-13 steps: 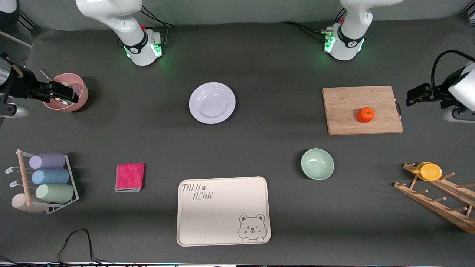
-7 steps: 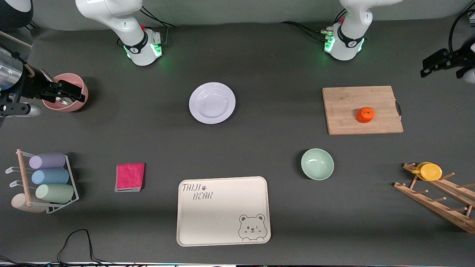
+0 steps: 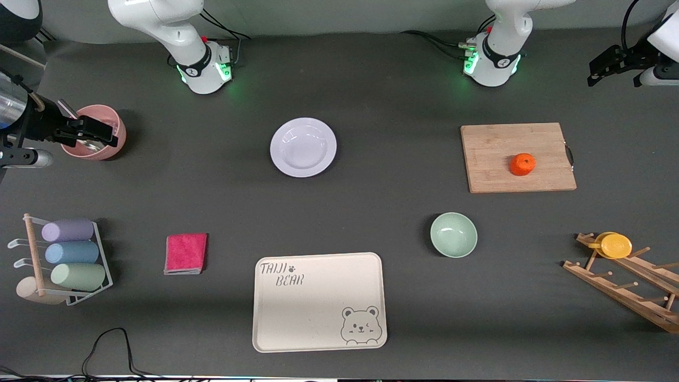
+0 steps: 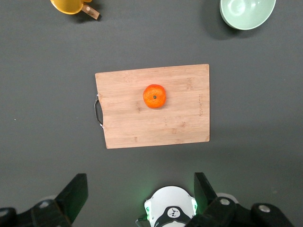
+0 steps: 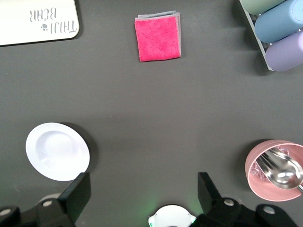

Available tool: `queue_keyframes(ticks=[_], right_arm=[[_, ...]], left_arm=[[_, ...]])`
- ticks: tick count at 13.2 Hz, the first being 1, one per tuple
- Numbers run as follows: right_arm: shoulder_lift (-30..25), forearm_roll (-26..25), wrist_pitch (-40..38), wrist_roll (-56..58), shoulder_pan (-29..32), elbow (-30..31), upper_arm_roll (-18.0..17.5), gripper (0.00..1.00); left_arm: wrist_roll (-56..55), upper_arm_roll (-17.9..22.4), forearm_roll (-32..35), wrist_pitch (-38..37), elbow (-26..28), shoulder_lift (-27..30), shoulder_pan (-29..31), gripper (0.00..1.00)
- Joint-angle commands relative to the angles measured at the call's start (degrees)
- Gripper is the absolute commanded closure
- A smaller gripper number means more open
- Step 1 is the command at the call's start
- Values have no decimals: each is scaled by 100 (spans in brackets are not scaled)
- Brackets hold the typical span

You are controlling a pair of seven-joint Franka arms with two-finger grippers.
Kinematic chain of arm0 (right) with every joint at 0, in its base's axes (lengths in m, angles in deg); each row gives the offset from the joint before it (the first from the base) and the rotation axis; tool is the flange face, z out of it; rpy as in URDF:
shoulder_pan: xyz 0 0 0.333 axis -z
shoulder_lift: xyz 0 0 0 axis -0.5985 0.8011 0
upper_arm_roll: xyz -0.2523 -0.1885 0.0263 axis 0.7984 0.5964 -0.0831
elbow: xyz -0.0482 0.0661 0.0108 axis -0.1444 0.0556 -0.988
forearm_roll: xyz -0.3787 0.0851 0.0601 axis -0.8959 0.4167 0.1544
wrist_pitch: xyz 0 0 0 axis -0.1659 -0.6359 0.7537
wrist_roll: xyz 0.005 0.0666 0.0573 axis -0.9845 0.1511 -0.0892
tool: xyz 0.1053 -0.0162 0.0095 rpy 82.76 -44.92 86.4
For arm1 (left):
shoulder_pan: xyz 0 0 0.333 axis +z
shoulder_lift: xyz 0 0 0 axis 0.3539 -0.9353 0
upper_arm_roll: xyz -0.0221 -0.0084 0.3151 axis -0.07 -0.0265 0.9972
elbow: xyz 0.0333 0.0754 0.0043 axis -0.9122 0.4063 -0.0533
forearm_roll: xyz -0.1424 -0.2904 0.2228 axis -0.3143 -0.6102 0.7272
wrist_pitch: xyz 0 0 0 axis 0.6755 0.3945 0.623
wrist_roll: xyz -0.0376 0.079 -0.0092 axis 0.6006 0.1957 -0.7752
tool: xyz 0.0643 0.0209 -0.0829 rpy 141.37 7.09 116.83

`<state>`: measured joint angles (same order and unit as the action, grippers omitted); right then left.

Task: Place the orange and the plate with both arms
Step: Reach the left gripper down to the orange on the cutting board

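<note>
The orange [image 3: 522, 164] lies on a wooden cutting board [image 3: 517, 157] toward the left arm's end of the table; it also shows in the left wrist view [image 4: 155, 96]. The white plate [image 3: 303, 147] sits on the mat in the middle; it also shows in the right wrist view [image 5: 57, 151]. My left gripper [image 3: 604, 66] is open and empty, high at the table's left-arm end. My right gripper [image 3: 93, 135] is open and empty, up over the pink cup [image 3: 95, 132] at the right arm's end.
A pale green bowl [image 3: 453, 234] and a cream bear tray [image 3: 319, 302] lie nearer the camera. A pink cloth [image 3: 185, 253], a rack of pastel cups [image 3: 66, 254] and a wooden rack with a yellow cup [image 3: 615, 245] stand toward the ends.
The left gripper has swung away from the cutting board toward the table's back corner. The right gripper has shifted slightly over the pink cup. The orange and plate have not moved.
</note>
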<state>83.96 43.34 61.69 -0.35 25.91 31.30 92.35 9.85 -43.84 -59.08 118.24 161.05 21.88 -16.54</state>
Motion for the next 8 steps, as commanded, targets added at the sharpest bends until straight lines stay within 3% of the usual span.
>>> queue_keyframes(ticks=[1,8], right_arm=[[-49,-123,-81,-86,-66,-27,102,0],[83,-114,-55,-103,-101,-45,128,0]], left_arm=[[102,-9,82,475,450,99,12,0],[93,-1,82,2951,2321,-243,3,0]])
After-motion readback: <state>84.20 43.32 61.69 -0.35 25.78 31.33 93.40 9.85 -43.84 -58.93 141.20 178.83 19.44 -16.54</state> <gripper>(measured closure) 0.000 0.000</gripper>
